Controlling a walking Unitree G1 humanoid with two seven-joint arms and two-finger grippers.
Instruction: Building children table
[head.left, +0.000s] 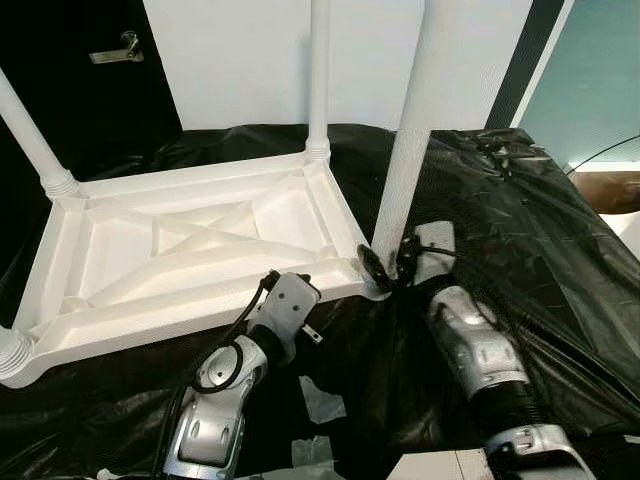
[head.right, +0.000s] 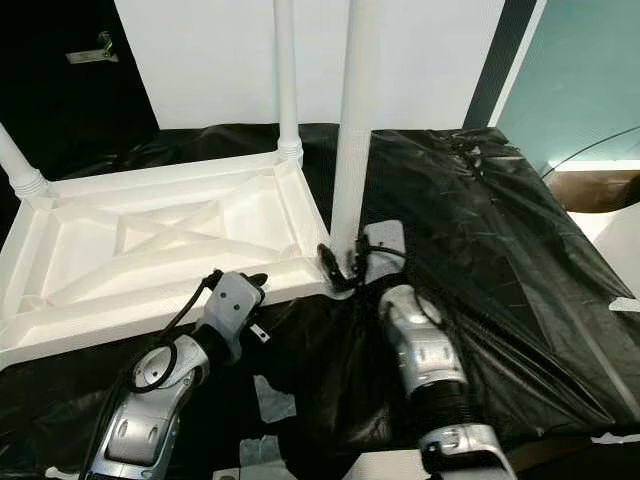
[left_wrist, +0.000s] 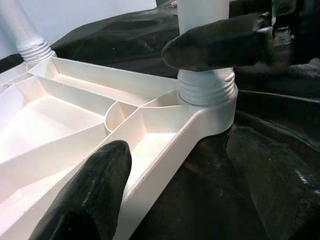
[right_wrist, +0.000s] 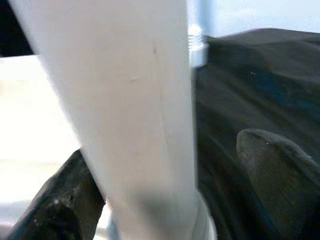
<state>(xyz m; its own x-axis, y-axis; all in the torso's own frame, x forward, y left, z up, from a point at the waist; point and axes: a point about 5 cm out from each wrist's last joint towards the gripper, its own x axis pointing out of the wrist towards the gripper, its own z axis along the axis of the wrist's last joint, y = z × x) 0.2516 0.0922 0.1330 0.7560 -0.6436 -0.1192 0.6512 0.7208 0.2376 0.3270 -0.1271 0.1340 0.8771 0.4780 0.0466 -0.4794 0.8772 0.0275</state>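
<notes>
The white plastic children's table (head.left: 150, 335) lies upside down on black sheeting, with legs standing up from its corners. The near-right leg (head.left: 410, 130) sits in its corner socket, its threaded collar (left_wrist: 207, 87) showing just above the socket. My right gripper (head.left: 388, 268) is open around this leg's base. One of its fingers (right_wrist: 50, 205) rests against the leg (right_wrist: 130, 100), and the other stands a little off it. My left gripper (head.left: 268, 282) is open at the table's near rim, left of that corner, with one finger (left_wrist: 95, 200) over the rim.
Wrinkled black plastic sheeting (head.left: 520, 230) covers the surface all round. White paper scraps (head.left: 322, 400) lie between my arms, and a white box (head.left: 440, 465) sits at the bottom edge. Behind are a white wall and a dark door with a handle (head.left: 115, 50).
</notes>
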